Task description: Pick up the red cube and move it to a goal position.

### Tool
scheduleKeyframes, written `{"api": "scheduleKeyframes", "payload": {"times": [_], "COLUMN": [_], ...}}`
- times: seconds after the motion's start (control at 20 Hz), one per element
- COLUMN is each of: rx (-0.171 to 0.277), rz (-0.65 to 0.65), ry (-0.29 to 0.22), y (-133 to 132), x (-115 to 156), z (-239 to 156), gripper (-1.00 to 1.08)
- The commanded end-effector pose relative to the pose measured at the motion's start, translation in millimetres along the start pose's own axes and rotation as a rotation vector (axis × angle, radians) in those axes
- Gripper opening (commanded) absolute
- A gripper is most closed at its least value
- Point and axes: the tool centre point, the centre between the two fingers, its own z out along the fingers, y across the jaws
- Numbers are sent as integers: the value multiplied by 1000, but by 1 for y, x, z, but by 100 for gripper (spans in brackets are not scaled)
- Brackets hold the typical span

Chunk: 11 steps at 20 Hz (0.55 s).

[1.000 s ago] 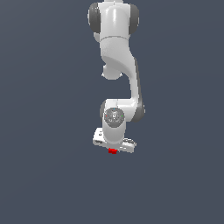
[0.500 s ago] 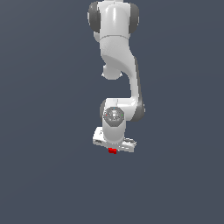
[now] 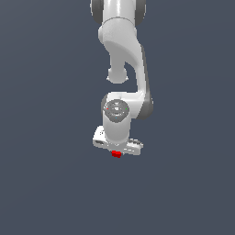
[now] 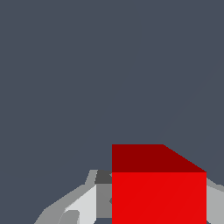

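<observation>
The white arm (image 3: 123, 55) hangs down through the middle of the exterior view, its upper links cut off by the picture's upper edge, its round wrist joint (image 3: 117, 110) facing the camera; below that joint sits the broad white gripper (image 3: 116, 153), set a little aslant, its end toward the exterior view's right lower than the other. The red cube (image 3: 116, 154) shows as a tiny bright-red spot just under the gripper's body, much narrower than the gripper itself and touching it from below; it seems to sit between the fingers, though they are too small to make out singly in this view. In the wrist view the red cube (image 4: 158, 192) is large and close, its bright face toward the camera and a darker red face above it; grey and white finger parts (image 4: 83, 205) lie hard against one side of it and a paler grey part (image 4: 215, 203) against the other, so the gripper is clamped on the cube. Around arm and cube there is only plain dark slate-blue ground (image 3: 46, 183) with no edge, corner or counter to be seen; whether the cube rests on that ground or is held clear of it cannot be told.
</observation>
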Motion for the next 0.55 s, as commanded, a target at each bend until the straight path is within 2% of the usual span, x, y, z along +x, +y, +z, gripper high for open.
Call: {"api": "scheduleKeyframes", "payload": {"times": [0.0,0.25,0.5], "rx": [0,0,0], "rz": [0,0,0], "ry": [1,1,1], "y": [3,5,5], "x": [1,2,4], "z": [-17,-36,-38], "gripper": [-100,-100,-100]}}
